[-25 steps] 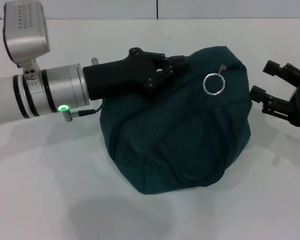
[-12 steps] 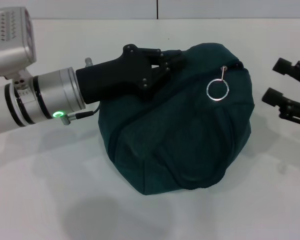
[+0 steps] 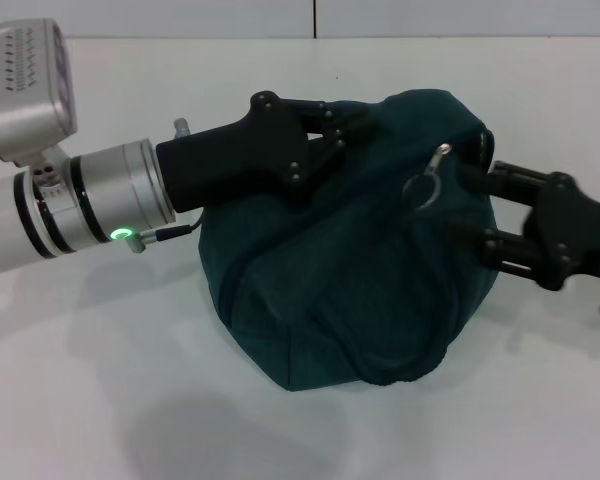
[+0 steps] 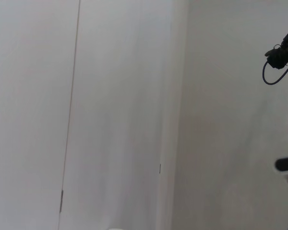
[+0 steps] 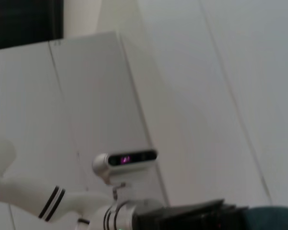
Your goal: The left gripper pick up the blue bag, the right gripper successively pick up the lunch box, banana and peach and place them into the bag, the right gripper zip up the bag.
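1. The blue bag [image 3: 355,270] sits bulging on the white table [image 3: 100,400], and everything else is placed from it. No lunch box, banana or peach can be seen outside it, so I judge them packed.
2. The left gripper [image 3: 342,132] comes in from the bag's left and rests at its upper left edge. Its jaws are drawn narrow around what looks like a fold of fabric, though the pinch itself is hidden.
3. The right gripper [image 3: 470,205] reaches in from the bag's right, its two fingers [image 3: 500,180] set apart and pressing on the upper right side.
4. The zipper pull ring [image 3: 422,183] hangs near the bag's top right, just left of the upper right-hand finger. It is not caught.
5. The zipper line appears to curve from the ring across the bag's top toward the left gripper. The right arm is nearer the ring, so I judge zipping is the step in hand.
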Controlling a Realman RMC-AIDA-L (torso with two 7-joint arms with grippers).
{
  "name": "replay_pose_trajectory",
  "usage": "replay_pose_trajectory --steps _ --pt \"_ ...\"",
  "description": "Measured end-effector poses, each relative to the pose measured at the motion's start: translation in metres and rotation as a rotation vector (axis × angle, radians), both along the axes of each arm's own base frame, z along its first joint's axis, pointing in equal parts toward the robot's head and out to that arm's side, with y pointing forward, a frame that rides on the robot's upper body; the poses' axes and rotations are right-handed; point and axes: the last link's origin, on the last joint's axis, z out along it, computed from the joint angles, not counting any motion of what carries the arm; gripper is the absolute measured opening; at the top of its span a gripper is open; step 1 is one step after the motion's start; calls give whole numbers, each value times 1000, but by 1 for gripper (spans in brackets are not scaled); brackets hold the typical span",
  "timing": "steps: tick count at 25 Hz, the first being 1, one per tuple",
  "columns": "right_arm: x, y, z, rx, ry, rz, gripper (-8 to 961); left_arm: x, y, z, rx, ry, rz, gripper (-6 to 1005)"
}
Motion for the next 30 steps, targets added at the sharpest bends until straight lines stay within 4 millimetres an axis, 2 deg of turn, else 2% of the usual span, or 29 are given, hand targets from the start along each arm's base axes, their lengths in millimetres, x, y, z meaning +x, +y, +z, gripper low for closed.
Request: replay_pose_trajectory --steps 5,9,15,18,22,30 --pt "-4 8 -13 -32 -28 -46 634 0 -1 0 -2 0 -3 43" --pt "-4 2 -10 -58 -25 -16 629 -2 -2 0 0 -1 2 43" --pt "7 -23 27 -13 59 75 629 -5 -4 1 6 -1 4 43" --pt "11 -31 37 29 85 91 629 -7 -5 1 12 1 3 43" --pt "5 -33 29 3 71 127 629 -6 -5 1 20 3 -4 43" --pt "-4 -14 3 -21 15 48 629 -5 -5 -1 17 3 -12 43"
